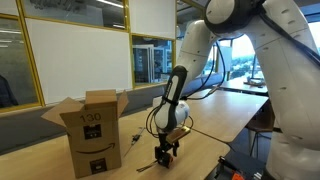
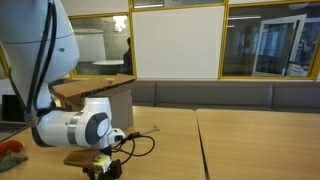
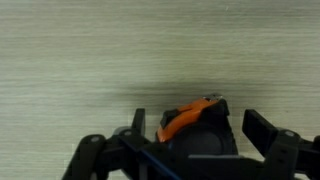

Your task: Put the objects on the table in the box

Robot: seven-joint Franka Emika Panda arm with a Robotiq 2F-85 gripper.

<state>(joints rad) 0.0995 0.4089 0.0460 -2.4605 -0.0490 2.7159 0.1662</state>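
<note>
On the light wood counter (image 1: 232, 113), the arm has its pincer (image 1: 166, 153) lowered close to the surface, just beside the tall brown cardboard box (image 1: 95, 135). The box stands upright with its top flaps spread open; "130" is handwritten on its front above a black curved-arrow logo.

From the wrist view, the pincer (image 3: 198, 126) is spread as wide as it goes and grips nothing. Its two dark fingers (image 3: 262, 130) stand on either side of a black-and-orange gadget (image 3: 186, 121) that lies flat on the counter (image 3: 90, 60). One finger sits just beside the gadget's edge. At the other finger a strip of bare wood shows between it and the gadget. The gadget's orange part runs slantwise across its black body.

In both exterior views the gadget itself is mostly hidden under the pincer. A thin dark cord (image 1: 203, 130) trails over the counter away from the pincer. Between the box and the pincer lies a long, thin tool with a dark middle part.

In an exterior view the pincer (image 2: 108, 165) hangs low over the counter (image 2: 255, 140), with the box (image 2: 95, 88) behind the arm's wrist and loops of cord (image 2: 141, 143) beside it.
</note>
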